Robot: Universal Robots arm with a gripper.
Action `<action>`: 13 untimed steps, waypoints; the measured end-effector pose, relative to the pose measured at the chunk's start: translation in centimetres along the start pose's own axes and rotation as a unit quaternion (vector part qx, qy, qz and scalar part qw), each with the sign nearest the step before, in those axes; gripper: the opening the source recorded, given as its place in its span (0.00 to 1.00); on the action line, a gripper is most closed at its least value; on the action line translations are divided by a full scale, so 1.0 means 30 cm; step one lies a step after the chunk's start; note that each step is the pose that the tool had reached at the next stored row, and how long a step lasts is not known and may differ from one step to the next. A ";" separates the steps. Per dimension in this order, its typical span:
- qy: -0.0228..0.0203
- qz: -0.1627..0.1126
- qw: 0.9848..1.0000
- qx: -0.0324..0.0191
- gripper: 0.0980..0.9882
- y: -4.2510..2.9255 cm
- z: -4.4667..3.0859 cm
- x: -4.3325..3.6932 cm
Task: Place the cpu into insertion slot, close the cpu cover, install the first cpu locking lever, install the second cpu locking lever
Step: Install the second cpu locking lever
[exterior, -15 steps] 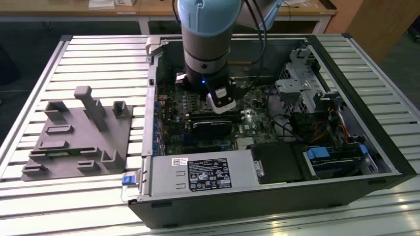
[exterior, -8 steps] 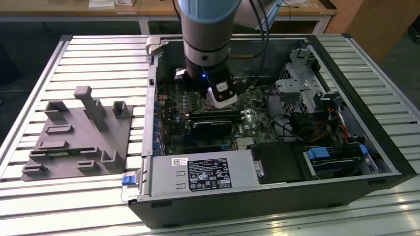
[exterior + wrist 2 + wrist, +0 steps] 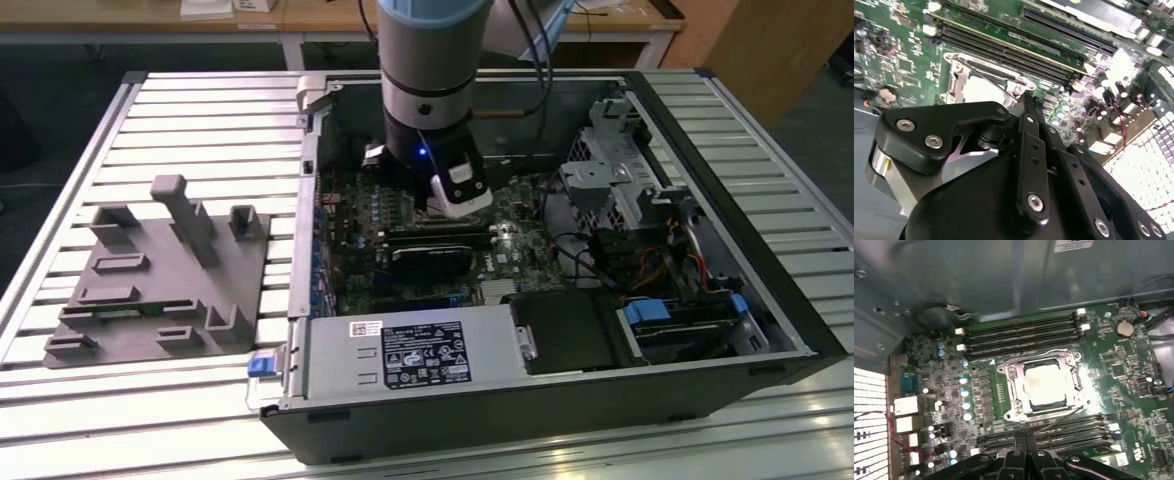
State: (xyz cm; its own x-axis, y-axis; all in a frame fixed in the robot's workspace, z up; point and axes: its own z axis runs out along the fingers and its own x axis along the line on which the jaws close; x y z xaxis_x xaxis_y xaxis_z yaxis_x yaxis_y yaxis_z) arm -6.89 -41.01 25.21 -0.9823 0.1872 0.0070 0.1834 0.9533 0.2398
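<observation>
Arm posture: I stand near vertical inside the open computer case (image 3: 747, 300) on the slatted bench (image 3: 200, 110), wrist pointing down at the motherboard (image 3: 1134, 370). My gripper (image 3: 1026, 440) is pressed shut, holding nothing, just beside the insertion slot (image 3: 1009, 372). The cpu (image 3: 1046, 385) sits in it, cpu cover (image 3: 1015, 390) framing it.

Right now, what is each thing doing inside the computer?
cpu: sitting in the insertion slot, pale face up.
cpu cover: down flat around the cpu.
claw: shut, holding nothing, just beside the slot.
computer case: lying on its side, open.
grey holder block: on the table, a green memory stick in it.
</observation>
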 end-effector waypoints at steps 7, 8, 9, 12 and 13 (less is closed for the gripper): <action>-0.001 0.003 1.000 0.000 0.01 0.008 0.005 -0.048; -0.001 0.003 1.000 0.001 0.01 0.008 0.007 -0.052; -0.001 0.003 1.000 0.001 0.01 0.008 0.010 -0.054; -0.001 0.004 1.000 0.001 0.01 0.005 0.024 -0.057; -0.001 0.004 1.000 0.001 0.01 0.004 0.030 -0.057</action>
State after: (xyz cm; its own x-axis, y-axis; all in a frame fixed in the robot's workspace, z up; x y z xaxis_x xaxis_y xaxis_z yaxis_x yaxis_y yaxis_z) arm -5.15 -41.01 24.34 -0.9809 0.1944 0.0068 0.1904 0.9522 0.2387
